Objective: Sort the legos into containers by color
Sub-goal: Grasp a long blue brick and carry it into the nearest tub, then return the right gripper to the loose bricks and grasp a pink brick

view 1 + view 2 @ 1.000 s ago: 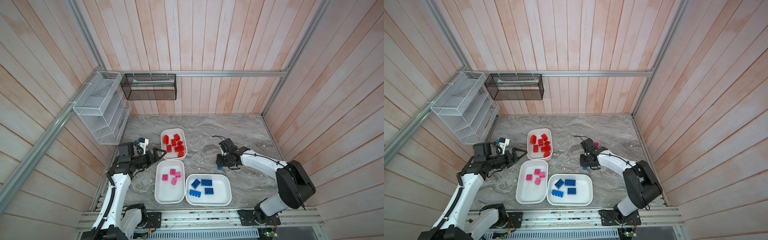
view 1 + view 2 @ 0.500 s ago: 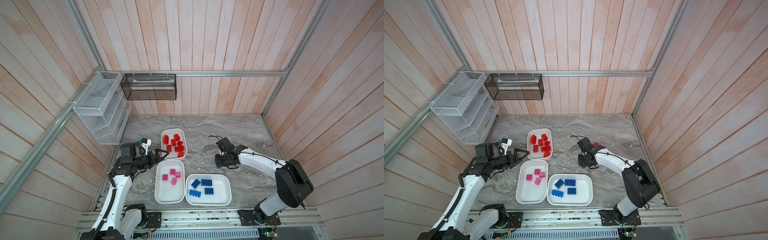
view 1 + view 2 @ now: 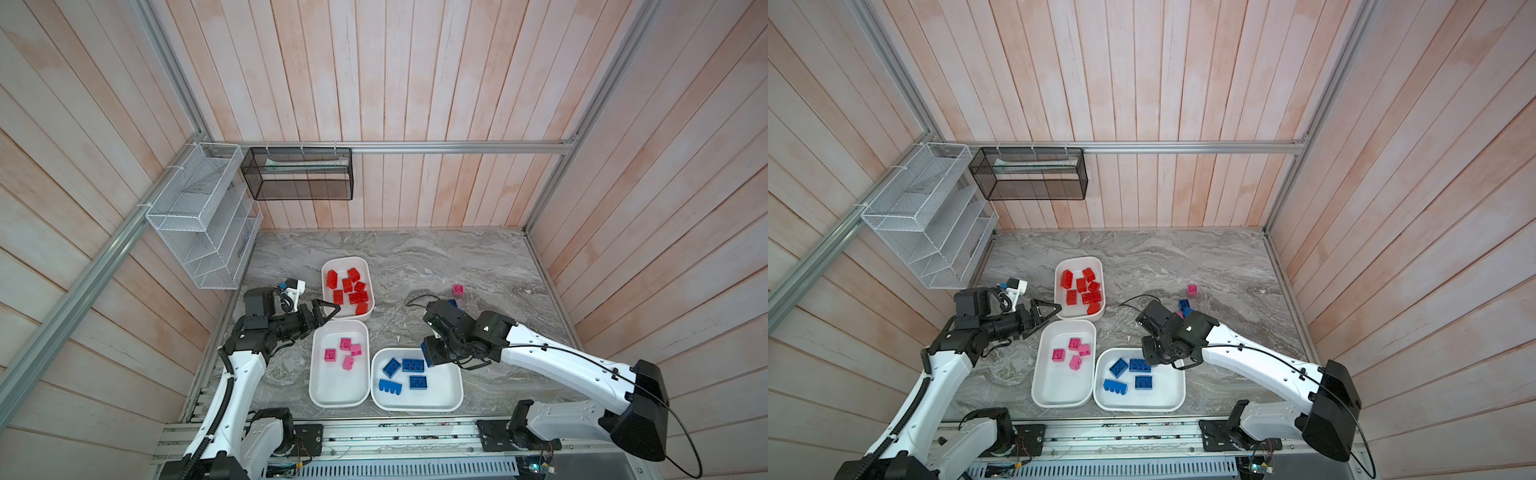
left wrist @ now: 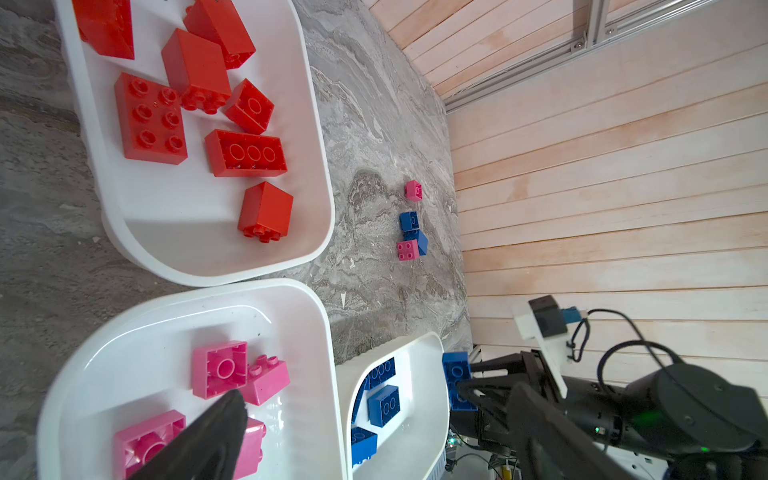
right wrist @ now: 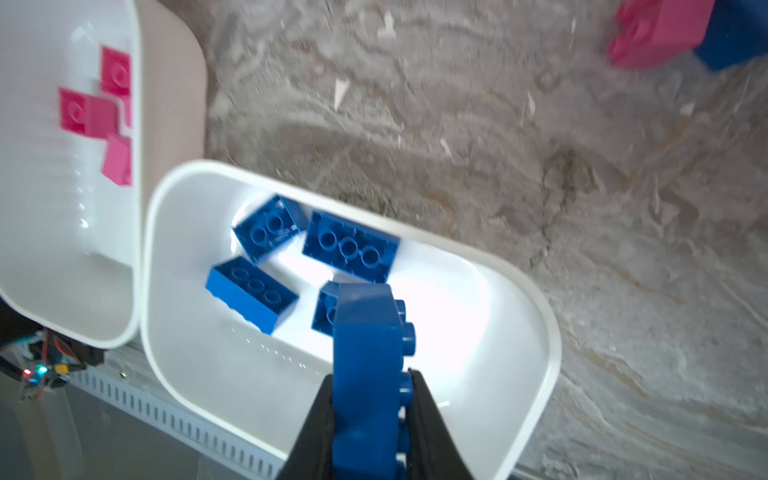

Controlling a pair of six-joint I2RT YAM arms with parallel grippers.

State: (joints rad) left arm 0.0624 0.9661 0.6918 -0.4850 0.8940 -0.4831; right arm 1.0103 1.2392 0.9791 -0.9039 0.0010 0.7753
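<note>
Right gripper, fingers now pinching a blue lego, has carried it from the counter to above the blue tub, ready to drop. Left gripper, fingers spread, waits beside the red tub.

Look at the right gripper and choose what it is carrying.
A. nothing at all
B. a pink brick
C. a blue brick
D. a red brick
C: in the right wrist view the right gripper is shut on a blue brick, which hangs above the tub of blue bricks.
</note>
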